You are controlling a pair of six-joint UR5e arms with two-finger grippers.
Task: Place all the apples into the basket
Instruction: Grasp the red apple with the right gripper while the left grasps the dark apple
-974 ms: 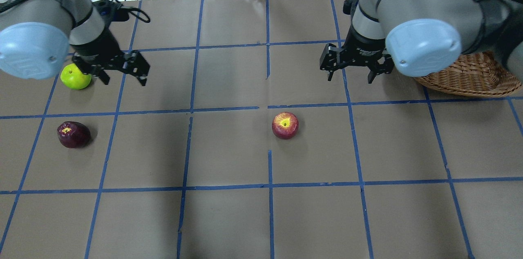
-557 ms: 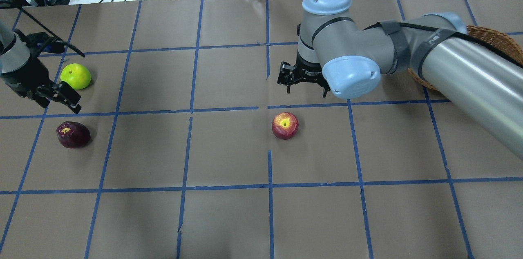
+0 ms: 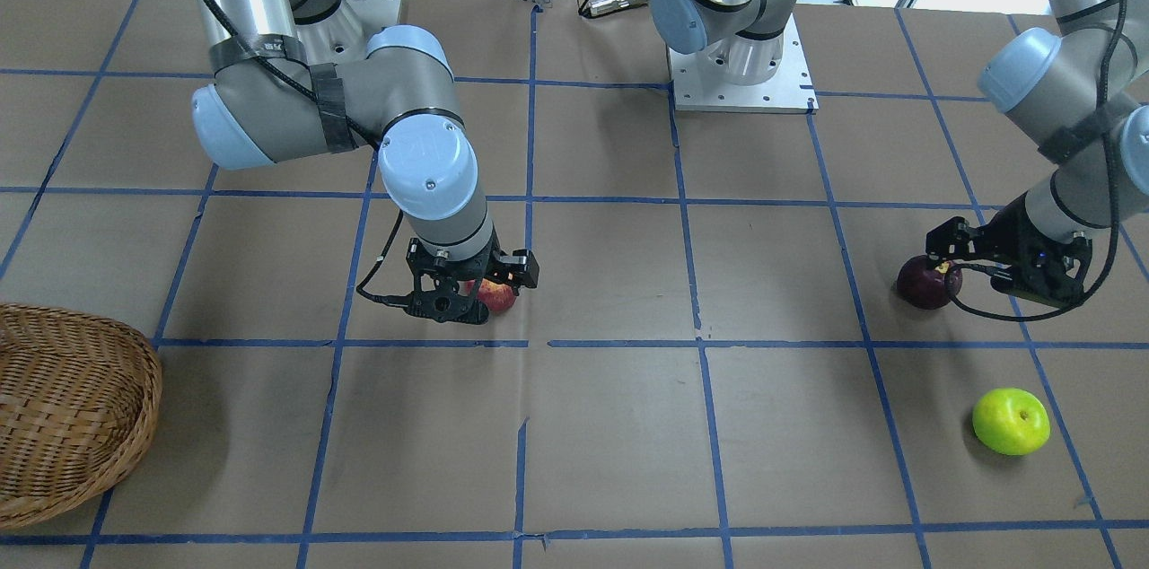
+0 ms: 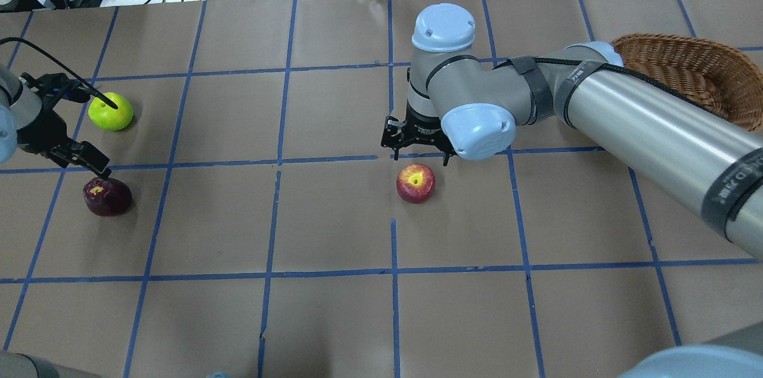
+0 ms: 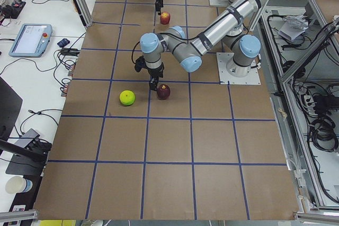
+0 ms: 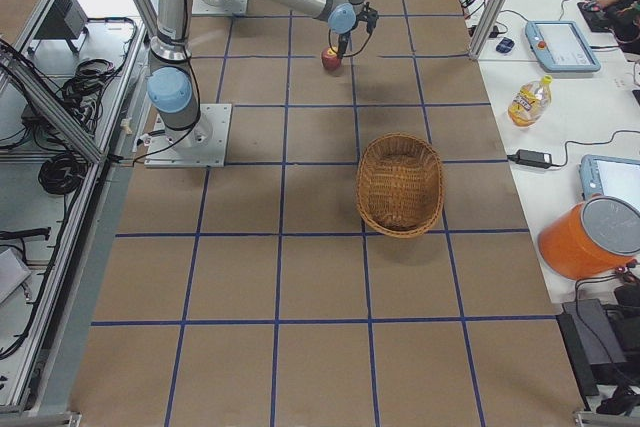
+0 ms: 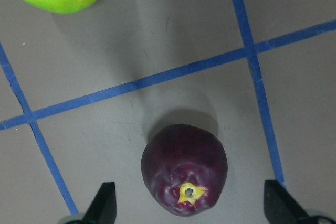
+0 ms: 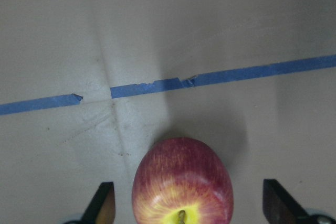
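Both arms low, left gripper [image 4: 79, 160] and right gripper [image 4: 420, 154] downward, wide-spread.

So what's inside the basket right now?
Nothing: the exterior right view shows the whole basket empty. In the overhead view the right arm covers part of it. The red apple, maroon apple and green apple all sit on the table.

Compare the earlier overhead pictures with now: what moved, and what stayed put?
The right gripper swung from beside the basket to the red apple; the left gripper shifted from the green apple to the maroon apple. Both are open, gripping nothing. All three apples and the basket stayed in place.
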